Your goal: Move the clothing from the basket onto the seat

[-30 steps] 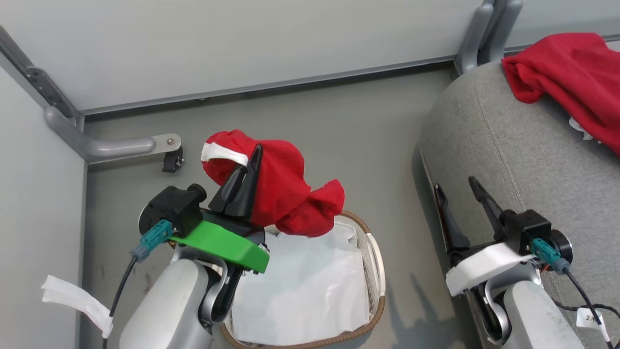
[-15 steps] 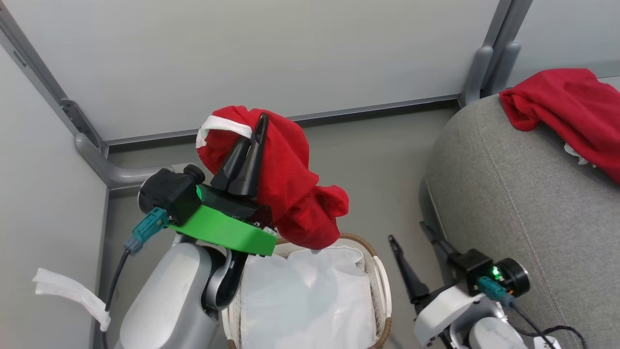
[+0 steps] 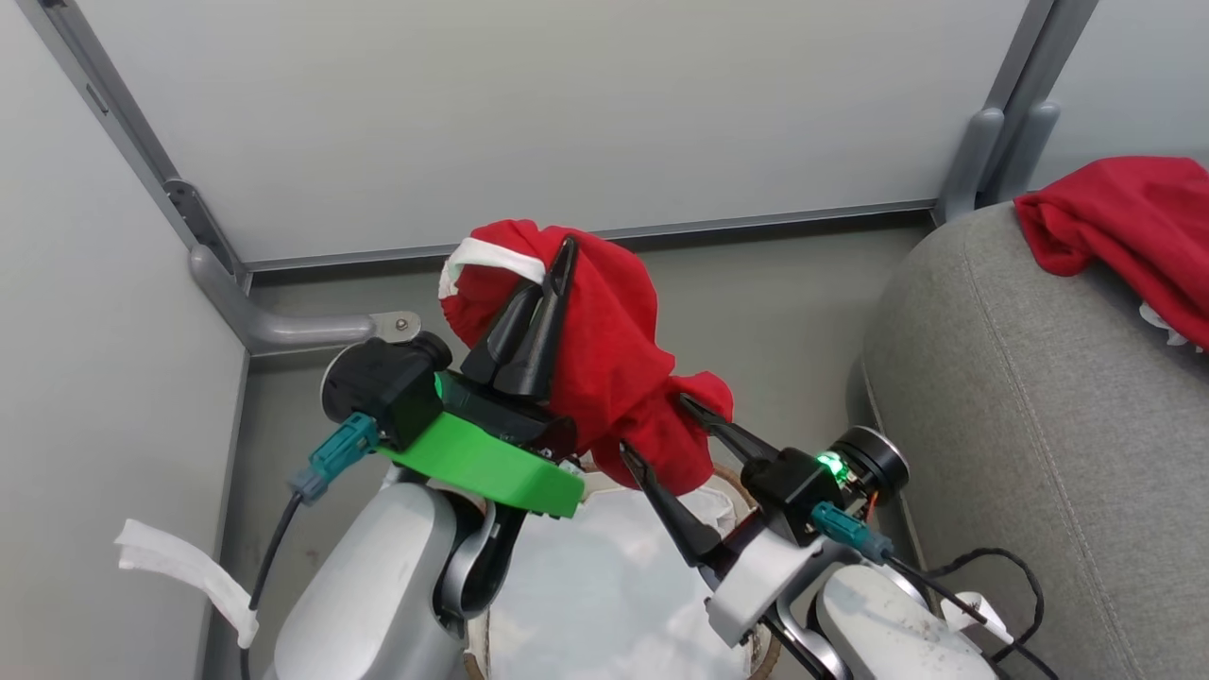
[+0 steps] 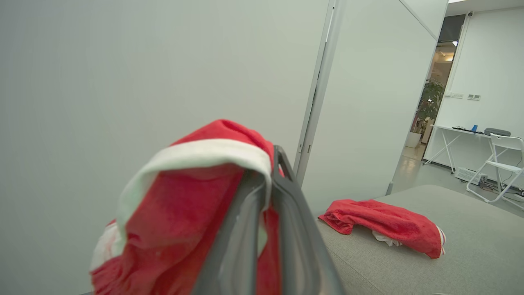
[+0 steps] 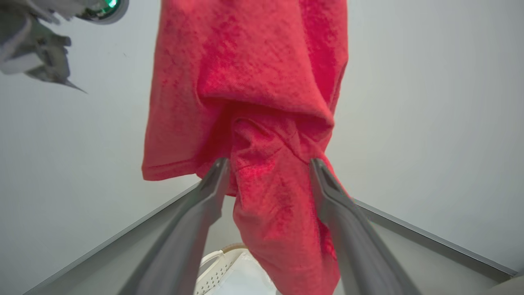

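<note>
My left gripper (image 3: 559,260) is shut on a piece of the clothing, a red garment (image 3: 614,368) with white trim, held up above the basket (image 3: 763,652). The left wrist view has the gripper (image 4: 272,164) pinching the garment (image 4: 180,213) at the trim. My right gripper (image 3: 654,425) is open, and the garment's hanging lower end (image 5: 266,143) sits between its fingers (image 5: 204,205) without being clamped. The basket's white perforated wall (image 5: 217,266) lies below. Another red garment (image 3: 1124,227) lies on the seat, a grey sofa (image 3: 1039,425), also seen from the left wrist as garment (image 4: 385,225) on sofa (image 4: 409,270).
Pale wall panels stand close behind and to the left, with a grey metal bracket (image 3: 283,326) at the corner. A white tag (image 3: 179,567) hangs from the left arm's cable. The basket's white liner (image 3: 604,586) lies under both arms. A folding chair (image 4: 499,151) stands far off.
The head camera has tilted up. My right gripper has swung left from beside the sofa to the garment's hanging end. The left gripper has lifted the garment higher above the basket.
</note>
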Motion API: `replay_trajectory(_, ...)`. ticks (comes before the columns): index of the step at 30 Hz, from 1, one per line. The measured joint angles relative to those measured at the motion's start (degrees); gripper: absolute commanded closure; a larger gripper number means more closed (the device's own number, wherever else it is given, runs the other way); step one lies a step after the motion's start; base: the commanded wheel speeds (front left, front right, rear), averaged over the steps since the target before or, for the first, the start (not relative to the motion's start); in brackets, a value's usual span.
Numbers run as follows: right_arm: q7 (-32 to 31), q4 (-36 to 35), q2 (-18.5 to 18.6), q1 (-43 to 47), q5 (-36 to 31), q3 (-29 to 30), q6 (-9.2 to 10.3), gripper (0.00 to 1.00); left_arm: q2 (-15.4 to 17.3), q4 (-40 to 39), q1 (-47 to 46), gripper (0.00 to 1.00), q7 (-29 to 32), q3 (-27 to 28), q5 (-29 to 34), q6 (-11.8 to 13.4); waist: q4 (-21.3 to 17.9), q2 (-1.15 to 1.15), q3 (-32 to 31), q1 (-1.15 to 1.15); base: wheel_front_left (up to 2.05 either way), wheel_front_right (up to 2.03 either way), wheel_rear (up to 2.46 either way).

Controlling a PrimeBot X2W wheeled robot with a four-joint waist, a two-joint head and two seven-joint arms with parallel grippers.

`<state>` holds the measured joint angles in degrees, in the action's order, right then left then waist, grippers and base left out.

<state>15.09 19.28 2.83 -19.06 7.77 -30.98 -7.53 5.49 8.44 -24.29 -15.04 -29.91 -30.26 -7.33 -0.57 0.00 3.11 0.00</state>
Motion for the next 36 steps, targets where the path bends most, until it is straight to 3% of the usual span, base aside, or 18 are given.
replay_trajectory(8, 0.0, 5.5, -0.1, -4.4, 0.4, -2.4, 0.00, 0.00, -0.8, 0.6, -0.1, 1.00, 0.0, -2.7, -1.2, 0.0, 1.3, 0.00, 0.1, 0.00, 0.00, 0.00, 0.00)
replay_trajectory(9, 0.0, 6.6, 0.0, -4.8, 0.5, -2.9, 0.00, 0.85, -0.9, 0.7, -0.2, 1.00, 0.0, -2.9, -1.3, 0.0, 1.4, 0.00, 0.1, 0.00, 0.00, 0.00, 0.00)
replay_trajectory(10, 0.0, 7.4, 0.0, -5.0, 1.0, -3.3, 0.00, 1.00, -0.9, 0.8, -0.2, 1.00, 0.0, -3.1, -1.4, 0.0, 1.5, 0.00, 0.1, 0.00, 0.00, 0.00, 0.00)
replay_trajectory(27, 0.0, 9.3, 0.0, -6.3, 5.6, -5.0, 0.00, 1.00, -1.3, 0.4, -0.6, 1.00, 0.0, -2.2, -1.3, 0.0, 0.8, 0.00, 0.5, 0.00, 0.00, 0.00, 0.00)
replay_trajectory(28, 0.0, 9.0, 0.0, -6.3, 5.9, -4.8, 0.00, 1.00, -1.3, 0.2, -0.6, 0.60, 0.0, -2.0, -1.2, 0.0, 0.7, 0.00, 0.6, 0.00, 0.00, 0.00, 0.00)
replay_trajectory(29, 0.0, 8.5, 0.0, -6.3, 6.4, -4.6, 0.00, 1.00, -1.3, 0.4, -0.6, 0.00, 0.0, -1.8, -1.0, 0.0, 0.5, 0.00, 0.7, 0.00, 0.00, 0.00, 0.00)
replay_trajectory(36, 0.0, 5.1, 0.0, -4.9, 7.6, -2.8, 0.00, 1.00, -0.6, 3.8, 0.9, 0.00, -0.1, -0.1, 0.4, 0.0, -2.7, 0.00, 0.9, 0.00, 0.00, 0.00, 0.00)
